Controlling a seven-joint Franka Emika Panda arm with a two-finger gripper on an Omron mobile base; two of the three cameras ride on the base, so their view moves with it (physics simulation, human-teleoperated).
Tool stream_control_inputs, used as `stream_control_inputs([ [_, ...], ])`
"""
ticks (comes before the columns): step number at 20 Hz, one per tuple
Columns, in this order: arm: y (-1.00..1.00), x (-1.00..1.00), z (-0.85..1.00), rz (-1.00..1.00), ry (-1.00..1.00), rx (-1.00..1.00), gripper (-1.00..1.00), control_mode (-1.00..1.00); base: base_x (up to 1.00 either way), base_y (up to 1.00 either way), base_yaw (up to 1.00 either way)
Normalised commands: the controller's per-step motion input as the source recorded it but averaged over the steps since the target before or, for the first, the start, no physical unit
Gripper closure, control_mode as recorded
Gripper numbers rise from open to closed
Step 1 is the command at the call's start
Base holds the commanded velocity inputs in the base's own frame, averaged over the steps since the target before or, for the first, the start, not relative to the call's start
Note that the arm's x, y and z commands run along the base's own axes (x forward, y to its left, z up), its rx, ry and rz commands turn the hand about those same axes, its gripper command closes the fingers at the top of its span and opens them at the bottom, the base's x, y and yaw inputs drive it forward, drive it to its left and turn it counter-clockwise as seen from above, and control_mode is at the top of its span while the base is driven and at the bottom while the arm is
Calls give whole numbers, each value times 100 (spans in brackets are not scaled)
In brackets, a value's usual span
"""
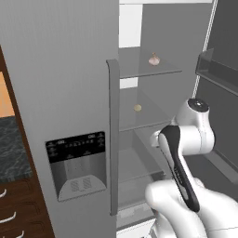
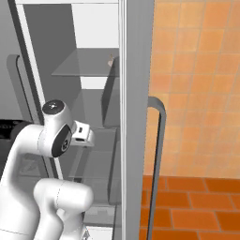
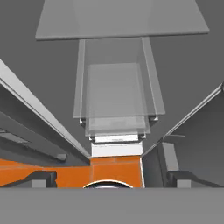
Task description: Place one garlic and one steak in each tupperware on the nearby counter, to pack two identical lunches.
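The white arm (image 1: 186,158) is rising up close in the foreground of both base views, its elbow bending in front of the open fridge (image 1: 60,93), and the hand is reaching in toward the lower shelves. In the hand view the gripper (image 3: 107,177) is looking down into the fridge interior, its two dark fingertips (image 3: 41,178) standing wide apart at the bottom edge, released and gripping nothing, with the orange floor (image 3: 116,168) showing between them. Straight ahead of the jaws, stacked clear drawers (image 3: 116,103) are lying below a glass shelf (image 3: 120,19); no task item is sitting between or near the fingers. Moving deeper in the left base view, a small round cream garlic (image 1: 137,108) is resting on the middle glass shelf (image 1: 144,114), above and behind the arm's wrist. Farther back and higher, a second garlic bulb (image 1: 154,59) is sitting on the upper shelf (image 1: 148,67), also peeking out beside the door edge in the right base view, well apart from the gripper. Off to the far left, a strip of dark speckled counter (image 1: 10,148) is showing over brown cabinets (image 1: 21,209).
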Motion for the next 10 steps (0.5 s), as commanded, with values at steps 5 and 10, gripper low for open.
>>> stream_control_inputs([
  [5,0,82,0,-2,0,0,-100,-100,0,0,0],
  [10,-1,83,0,0,-1,0,-100,-100,0,0,0],
])
